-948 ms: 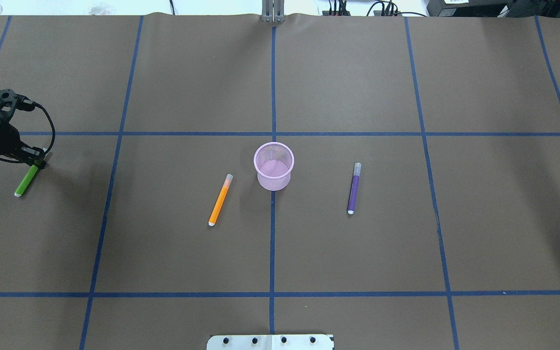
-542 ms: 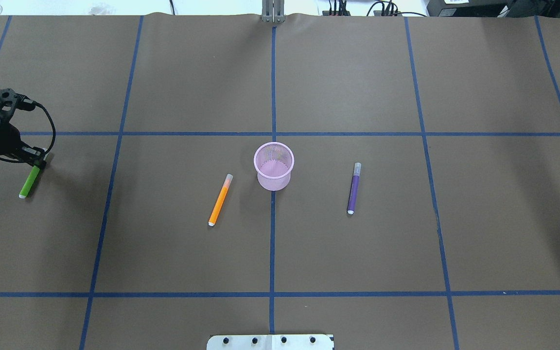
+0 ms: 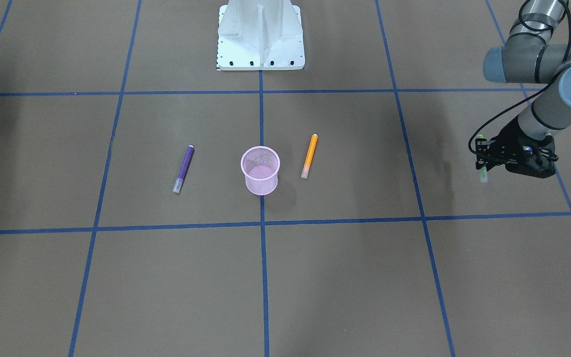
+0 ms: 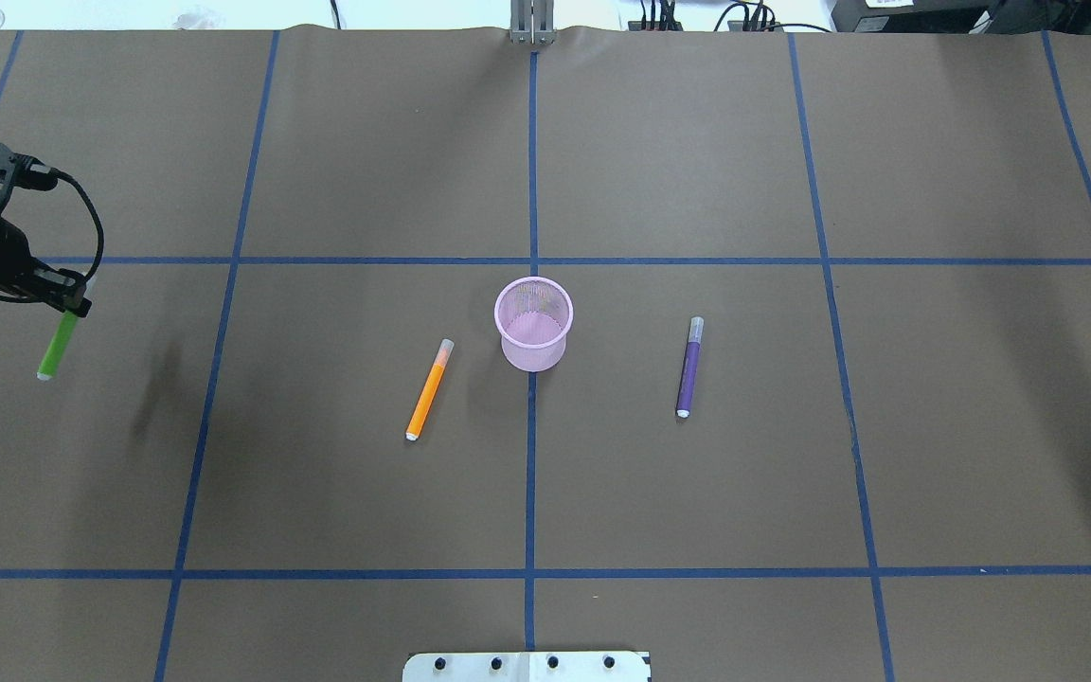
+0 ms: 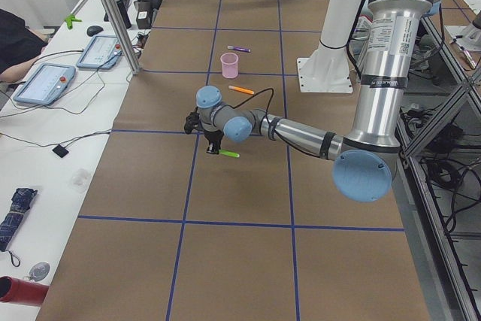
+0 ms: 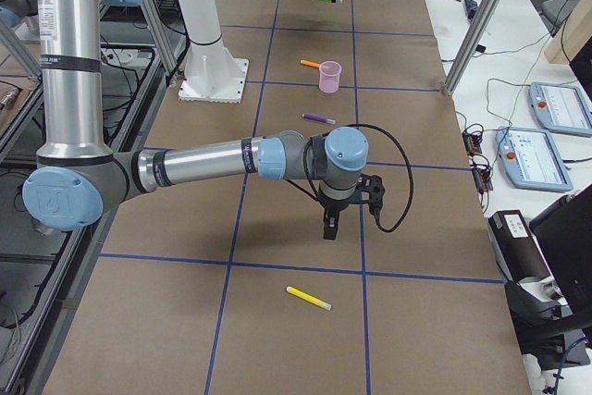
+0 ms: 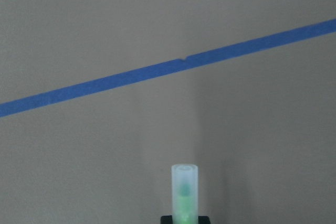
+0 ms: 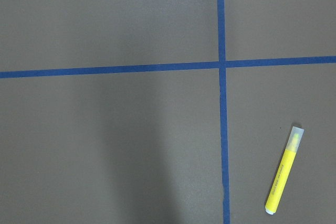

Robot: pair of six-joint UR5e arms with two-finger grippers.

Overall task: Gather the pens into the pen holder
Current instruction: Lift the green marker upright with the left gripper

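Overhead exterior shows the brown desk, with the left hand at its left edge clamped on the green pen near the cap. The right hand hangs over the opposite end; wide or narrow, I cannot tell. At the centre the pink pen holder stands upright, the orange pen lying beside it, the purple pen farther off, and the yellow pen near the right hand.

Pink pen holder; orange pen, purple pen, green pen, yellow pen.
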